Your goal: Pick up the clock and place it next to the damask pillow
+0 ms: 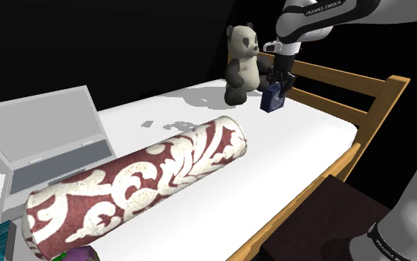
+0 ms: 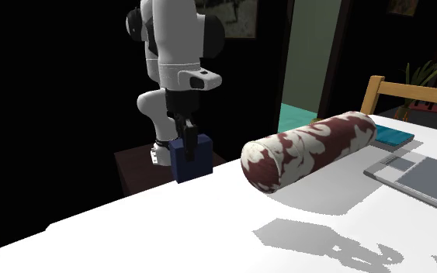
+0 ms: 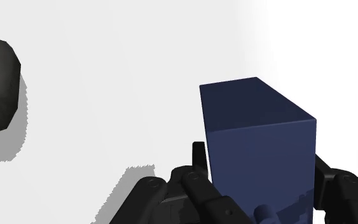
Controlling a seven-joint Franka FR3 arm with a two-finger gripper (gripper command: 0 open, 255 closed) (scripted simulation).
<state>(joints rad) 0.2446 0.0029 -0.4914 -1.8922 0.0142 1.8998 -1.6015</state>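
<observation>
One dark blue clock (image 1: 272,98) sat clamped in the gripper (image 1: 278,83), apparently lifted just clear of the bed (image 1: 303,141) at its far end, beside the toy panda (image 1: 241,63). Recommended: carry it low toward the near damask bolster pillow (image 1: 140,182) and set it alongside without nudging the pillow.

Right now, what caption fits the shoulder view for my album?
Black claw grips the dark blue clock beside a toy panda on the white bed.

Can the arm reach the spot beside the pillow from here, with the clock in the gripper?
Probably yes: the gripper, shut on the clock, has bare white bed between it and the pillow; the panda stands aside.
</observation>
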